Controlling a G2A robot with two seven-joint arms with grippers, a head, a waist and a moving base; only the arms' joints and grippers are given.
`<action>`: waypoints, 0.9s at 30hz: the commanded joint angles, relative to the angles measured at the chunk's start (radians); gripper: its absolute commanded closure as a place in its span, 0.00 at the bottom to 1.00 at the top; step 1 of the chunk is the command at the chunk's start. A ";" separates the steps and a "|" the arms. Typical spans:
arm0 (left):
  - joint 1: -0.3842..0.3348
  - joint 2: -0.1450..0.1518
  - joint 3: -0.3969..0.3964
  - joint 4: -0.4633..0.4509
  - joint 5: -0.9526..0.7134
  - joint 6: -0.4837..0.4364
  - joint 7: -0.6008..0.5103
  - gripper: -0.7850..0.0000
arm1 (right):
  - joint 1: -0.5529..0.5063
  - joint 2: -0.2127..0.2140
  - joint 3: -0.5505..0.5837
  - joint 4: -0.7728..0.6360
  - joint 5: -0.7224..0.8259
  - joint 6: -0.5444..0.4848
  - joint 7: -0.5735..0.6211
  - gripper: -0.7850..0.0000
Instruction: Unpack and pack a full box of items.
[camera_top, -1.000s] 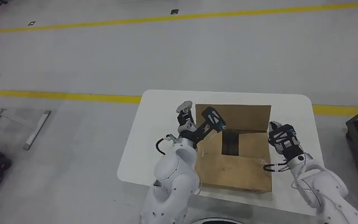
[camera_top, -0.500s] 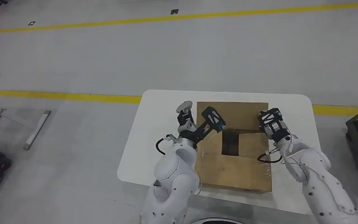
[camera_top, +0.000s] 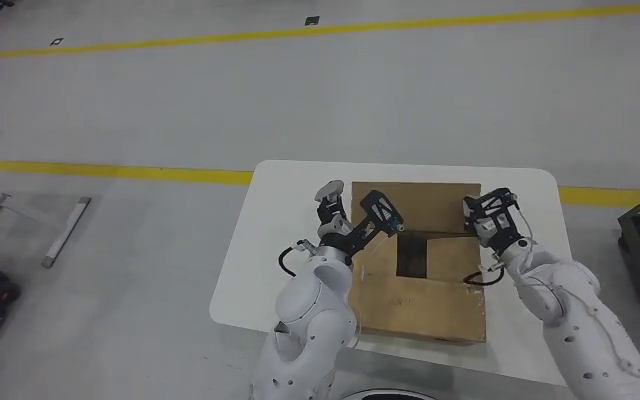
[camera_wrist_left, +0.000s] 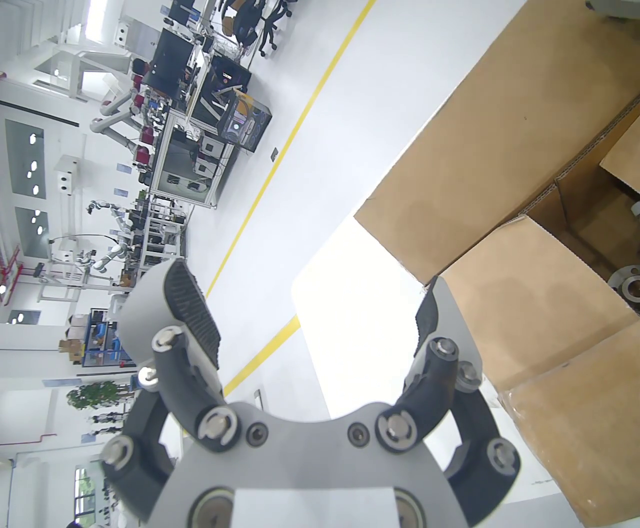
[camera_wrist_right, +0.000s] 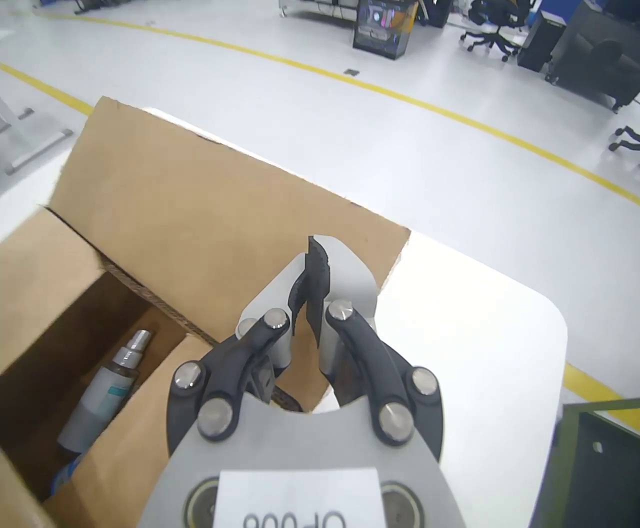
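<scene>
A brown cardboard box (camera_top: 420, 300) sits on the white table (camera_top: 290, 220), its flaps partly apart over a dark opening (camera_top: 412, 255). My left gripper (camera_top: 356, 203) is open at the box's far left corner, above the table's edge (camera_wrist_left: 350, 300); one finger (camera_wrist_left: 430, 305) is close to a flap's edge. My right gripper (camera_top: 492, 210) is shut by the far right corner, over the end of the far flap (camera_wrist_right: 200, 200); nothing shows between its pads (camera_wrist_right: 312, 270). Inside lie a grey spray bottle (camera_wrist_right: 107, 390) and metal rings (camera_wrist_left: 627, 285).
Bare white tabletop (camera_wrist_right: 475, 325) lies to the right of the box and along the left edge. Yellow floor lines (camera_top: 120, 172) run beside and beyond the table. A dark green object (camera_top: 630, 235) stands off the table's right side.
My right gripper has moved from the box's right side up to its far right corner. The left arm and the box have stayed where they were.
</scene>
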 joint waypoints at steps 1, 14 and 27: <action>0.000 0.000 0.000 0.000 0.000 0.000 0.000 0.00 | -0.061 0.008 0.038 -0.070 -0.042 -0.018 -0.002 1.00; 0.000 0.000 0.000 0.000 0.000 0.000 0.000 0.00 | -0.435 0.032 0.250 -0.217 -0.028 -0.122 -0.189 1.00; 0.000 0.000 0.000 0.000 0.000 0.000 0.000 0.00 | -0.542 0.042 0.320 -0.207 -0.015 -0.247 -0.313 1.00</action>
